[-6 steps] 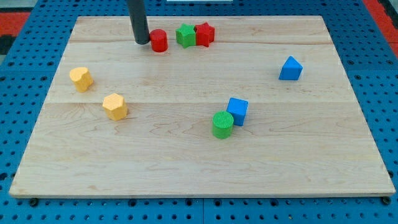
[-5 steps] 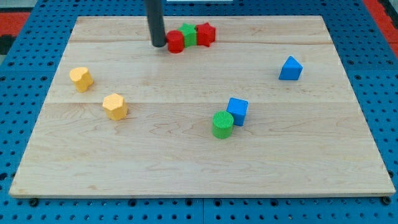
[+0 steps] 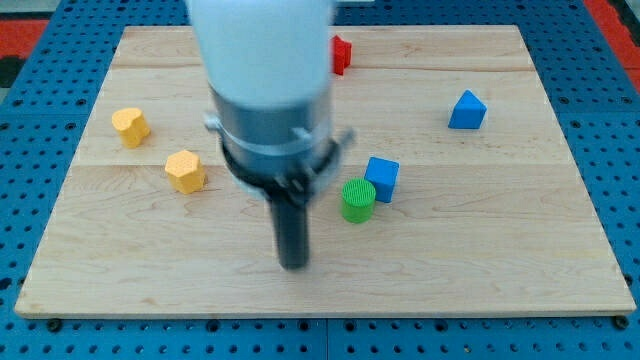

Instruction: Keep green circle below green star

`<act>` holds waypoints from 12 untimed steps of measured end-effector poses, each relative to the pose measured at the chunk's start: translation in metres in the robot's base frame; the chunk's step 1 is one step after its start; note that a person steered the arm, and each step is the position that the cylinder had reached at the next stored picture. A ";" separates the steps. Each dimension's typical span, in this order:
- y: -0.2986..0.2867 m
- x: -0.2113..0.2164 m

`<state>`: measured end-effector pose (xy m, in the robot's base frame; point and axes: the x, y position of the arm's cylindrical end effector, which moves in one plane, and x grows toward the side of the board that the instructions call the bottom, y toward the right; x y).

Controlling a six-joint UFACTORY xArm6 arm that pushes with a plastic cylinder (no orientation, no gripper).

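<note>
On the wooden surface point(image 3: 480, 230) six blocks show: two yellow ones point(image 3: 130, 124) point(image 3: 185, 170) at the view's left, two blue, a cube point(image 3: 381, 177) and a peaked one point(image 3: 467, 109), one green circle point(image 3: 358, 199) touching the cube, and one red block point(image 3: 341, 53) partly hidden at the top. The green star is not visible behind the arm's pale body point(image 3: 265, 70). The arm stands upright; my tip point(image 3: 293, 265) rests below-left of the green circle, touching nothing. There is no gripper, only the rod.
</note>
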<state>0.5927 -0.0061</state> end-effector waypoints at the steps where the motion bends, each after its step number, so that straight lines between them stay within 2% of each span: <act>1: 0.069 0.005; 2: 0.083 -0.015; 5: 0.053 -0.080; 8: -0.049 -0.195; 11: -0.139 -0.250; 12: -0.134 -0.269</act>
<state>0.3238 -0.1406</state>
